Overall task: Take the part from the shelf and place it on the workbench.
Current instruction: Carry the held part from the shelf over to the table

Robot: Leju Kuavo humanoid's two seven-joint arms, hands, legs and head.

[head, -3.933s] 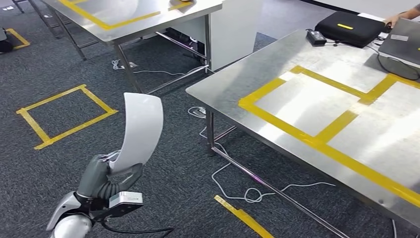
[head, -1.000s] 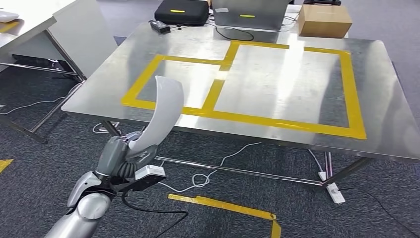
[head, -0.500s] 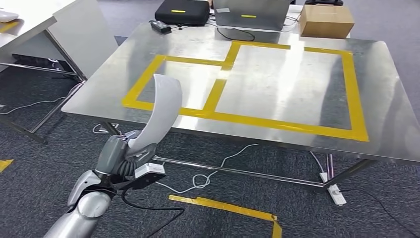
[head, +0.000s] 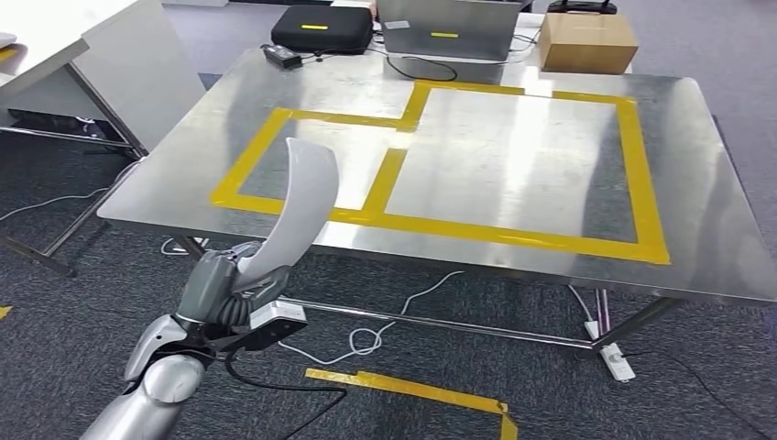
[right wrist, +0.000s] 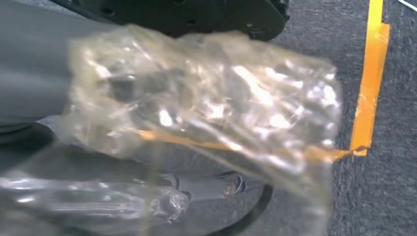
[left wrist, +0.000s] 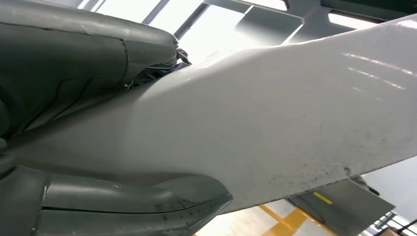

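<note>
Part (head: 305, 206), white, curved, glossy, lightly speckled

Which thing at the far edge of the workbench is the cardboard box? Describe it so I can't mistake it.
Find the steel workbench with yellow tape rectangles. Along its far edge sit a black case, a grey laptop and, rightmost, the cardboard box. It is the only brown item there.
</note>
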